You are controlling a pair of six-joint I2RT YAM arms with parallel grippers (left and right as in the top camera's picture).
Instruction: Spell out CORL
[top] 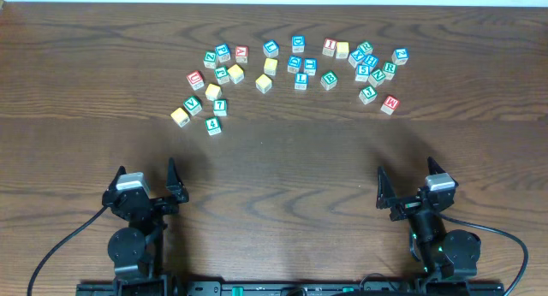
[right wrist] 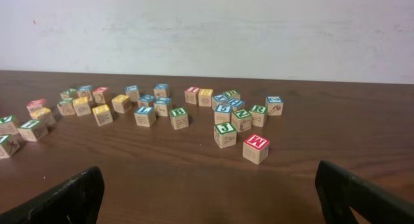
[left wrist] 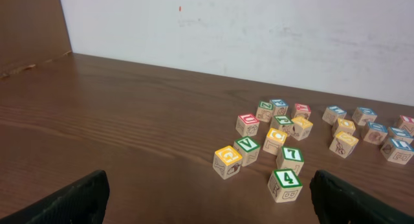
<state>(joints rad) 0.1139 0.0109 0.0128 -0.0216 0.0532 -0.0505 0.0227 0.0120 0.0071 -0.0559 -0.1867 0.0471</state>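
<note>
Your left gripper (top: 145, 169) sits near-left, jaws spread wide, nothing btwn them. Cubes lie scattered in a band across the far part of the table (top: 274, 202), well apart from both claws. Mid-band there's a pale yellow-top cube (top: 271, 66), w/ a second yellow-top cube (top: 264, 82) just beside it on the near side; can't read their letters. Right of those: blue L cube (top: 300, 80), then green B cube (top: 329, 79). Green R cube (top: 390, 69) lies near the band's right end. Right gripper (top: 408, 169) sits near-right, also wide open & empty.
</note>
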